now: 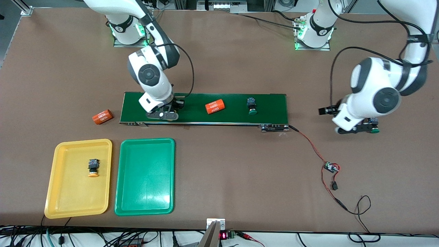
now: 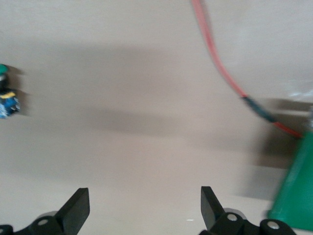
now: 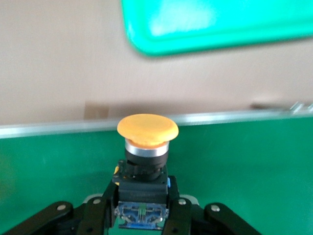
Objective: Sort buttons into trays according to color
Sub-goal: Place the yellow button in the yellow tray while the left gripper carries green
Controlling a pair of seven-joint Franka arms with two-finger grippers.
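The right gripper (image 3: 142, 205) pinches a yellow-capped button (image 3: 146, 147) by its stiff black-and-blue body over the conveyor belt (image 1: 205, 118), at its end nearest the trays; small, light and rigid, it grips best there, not on the rounded, likely slick cap. Its long axis runs toward 6 o'clock, cap toward the green tray (image 1: 145, 176). The left gripper (image 2: 144, 208) moves spread over the counter (image 1: 240, 171), a green-capped button (image 2: 6, 98) beside it.
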